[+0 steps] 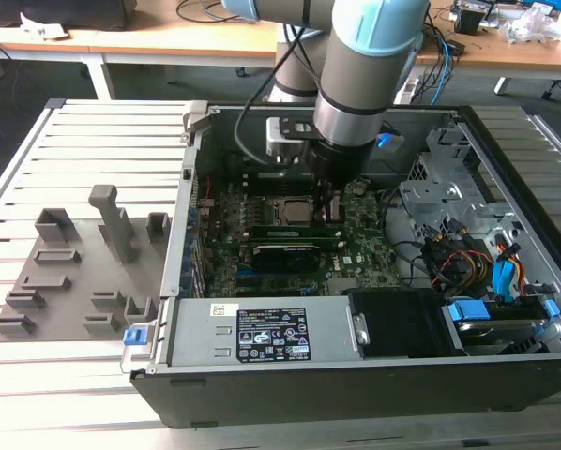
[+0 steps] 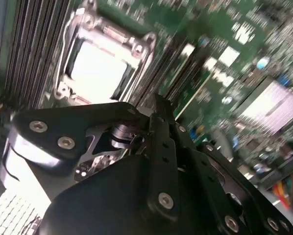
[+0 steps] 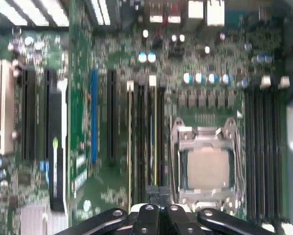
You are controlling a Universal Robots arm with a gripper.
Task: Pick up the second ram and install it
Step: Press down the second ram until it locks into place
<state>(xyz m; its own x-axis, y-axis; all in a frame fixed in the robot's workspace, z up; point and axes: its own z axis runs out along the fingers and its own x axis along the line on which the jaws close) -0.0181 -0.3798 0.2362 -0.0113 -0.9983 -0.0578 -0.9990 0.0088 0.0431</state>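
My gripper [image 1: 329, 214] is down inside the open computer case, over the motherboard beside the processor socket [image 1: 290, 210]. In the first wrist view its fingers are shut, and the gripper [image 3: 154, 193] sits over one end of a thin green strip standing edge-up in a memory slot, the second ram [image 3: 155, 137]. I cannot tell whether the tips touch it. A similar strip [image 3: 129, 137] stands two slots over. The exterior view shows the ram [image 1: 295, 232] as a green strip next to the socket. In the second wrist view the gripper [image 2: 158, 105] hangs below the socket [image 2: 100, 63].
A wider black card with a green edge [image 1: 285, 253] lies just in front of the ram slots. Case walls [image 1: 182, 216] surround the board, with a drive cage and cables [image 1: 468, 253] on the exterior view's right. A grey parts holder [image 1: 83, 272] lies on the slatted table.
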